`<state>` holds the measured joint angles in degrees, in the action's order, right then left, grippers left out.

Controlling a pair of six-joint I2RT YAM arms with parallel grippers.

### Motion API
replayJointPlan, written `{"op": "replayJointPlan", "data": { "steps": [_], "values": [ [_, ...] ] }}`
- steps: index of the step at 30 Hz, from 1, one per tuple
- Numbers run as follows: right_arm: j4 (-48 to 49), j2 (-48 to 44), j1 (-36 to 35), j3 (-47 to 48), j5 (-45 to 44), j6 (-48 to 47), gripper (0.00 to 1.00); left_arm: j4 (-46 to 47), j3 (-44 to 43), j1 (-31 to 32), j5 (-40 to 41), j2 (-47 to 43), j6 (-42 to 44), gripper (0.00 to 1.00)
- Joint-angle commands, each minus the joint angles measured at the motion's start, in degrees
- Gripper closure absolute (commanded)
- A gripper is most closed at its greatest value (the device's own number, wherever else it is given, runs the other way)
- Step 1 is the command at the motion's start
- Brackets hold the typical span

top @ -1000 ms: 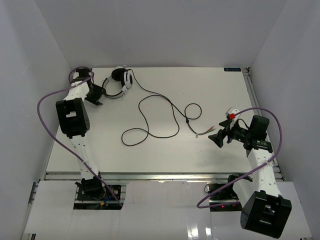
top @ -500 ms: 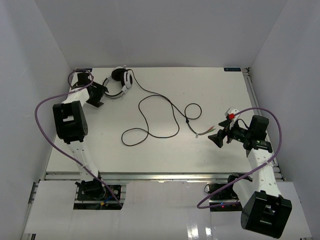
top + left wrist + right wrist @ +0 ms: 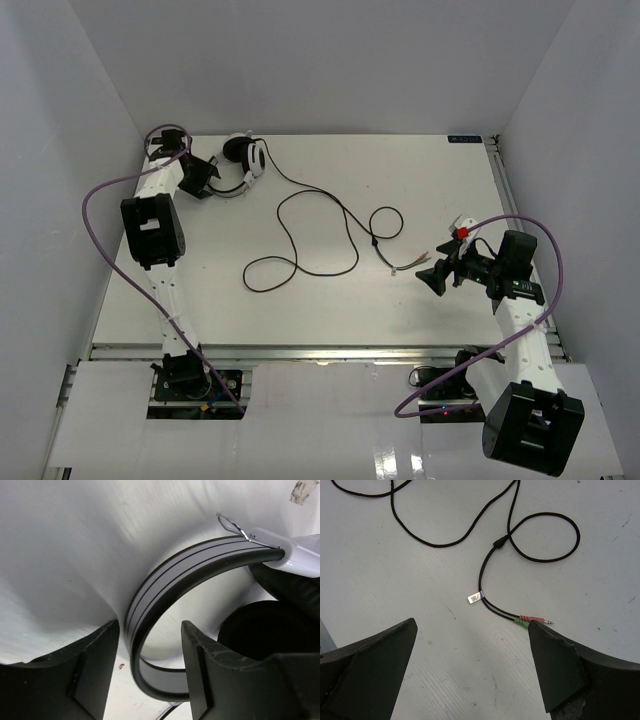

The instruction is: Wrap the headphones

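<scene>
The headphones [image 3: 245, 160] lie at the table's back left, black earcups together and the striped headband [image 3: 165, 577] arching toward my left gripper [image 3: 203, 176]. In the left wrist view that gripper [image 3: 150, 627] is open and straddles the headband. The band runs close to the left finger [image 3: 95, 670], with a wide gap to the right finger. The thin black cord [image 3: 300, 230] loops across the middle of the table and ends in pink and green plugs [image 3: 532, 620]. My right gripper [image 3: 437, 272] hovers open just short of those plugs, holding nothing.
Thick purple robot cables [image 3: 105, 190] arc off both arms. White walls close in the table at the back and sides. A metal rail [image 3: 320, 350] runs along the near edge and another [image 3: 497, 175] along the right edge.
The left arm has swung toward the back wall and its gripper has shifted a little back along the headband. The headphones, cord and right arm have not moved.
</scene>
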<state>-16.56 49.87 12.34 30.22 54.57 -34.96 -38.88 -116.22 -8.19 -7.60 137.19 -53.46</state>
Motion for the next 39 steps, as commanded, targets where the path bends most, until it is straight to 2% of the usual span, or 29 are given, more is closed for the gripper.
{"op": "replayJointPlan", "data": {
  "steps": [1, 6, 9, 13, 15, 17, 21, 23, 25, 26, 28, 29, 31, 34, 39],
  "values": [
    [0.54, -0.19, -0.21, 1.95, 0.65, -0.72, 0.02, -9.56, -5.63, 2.17, 3.32, 3.07, 2.99, 0.42],
    [0.65, -0.15, -0.21, 1.89, 0.28, -0.72, 0.02, -11.36, -6.28, 3.58, 5.08, 4.58, 5.34, 0.58],
    [0.75, -0.07, -0.21, 1.95, 0.05, -0.72, 0.02, -11.92, -5.65, 4.15, 6.35, 4.39, 6.47, 0.79],
    [0.66, -0.03, -0.21, 1.78, -0.16, -0.90, 0.02, -10.46, -2.74, 4.15, 10.26, 0.33, 10.69, 1.00],
    [0.34, -0.19, -0.21, 1.54, 0.51, -1.70, 0.02, -6.66, -0.45, 4.15, 11.48, -5.66, 13.99, 1.00],
    [-1.90, -0.49, -0.21, 1.34, 3.85, -5.57, 0.02, 1.09, 7.59, 4.28, 10.29, -15.07, 23.46, 1.00],
    [-11.16, -1.38, -1.91, 0.16, 11.38, -22.27, 0.03, 19.82, 31.80, 5.99, 9.22, -35.42, 35.31, 1.00],
    [-11.95, -2.08, -6.46, -0.66, 11.02, -27.54, 0.03, 22.08, 39.41, 9.96, 10.87, -46.12, 40.55, 1.00],
    [-7.73, -3.28, -14.05, -0.51, 5.67, -24.83, 0.04, 24.80, 45.69, 14.85, 12.08, -52.10, 43.51, 1.00],
    [-4.78, -3.80, -17.53, -0.42, 2.55, -22.40, 0.05, 24.82, 47.36, 16.50, 12.26, -56.92, 44.30, 1.00],
    [0.28, -2.29, -25.16, 2.38, -4.02, -18.00, 0.06, 22.07, 49.13, 20.60, 13.05, -60.53, 44.15, 1.00],
    [1.87, 0.19, -27.14, 3.73, -5.78, -13.06, 0.06, 19.50, 49.03, 21.31, 11.93, -62.78, 42.17, 1.00],
    [5.13, 2.36, -32.31, 6.63, -9.37, -10.77, 0.09, 17.13, 47.68, 21.96, 8.67, -64.49, 39.98, 1.00],
    [8.33, 6.59, -36.28, 10.61, -10.18, -9.43, 0.10, 13.51, 45.13, 22.24, 2.27, -66.31, 35.90, 1.00],
    [13.41, 10.90, -39.12, 16.73, -9.41, -6.89, 0.10, 8.92, 41.26, 22.43, -2.74, -68.67, 30.72, 1.00]
  ]
}}
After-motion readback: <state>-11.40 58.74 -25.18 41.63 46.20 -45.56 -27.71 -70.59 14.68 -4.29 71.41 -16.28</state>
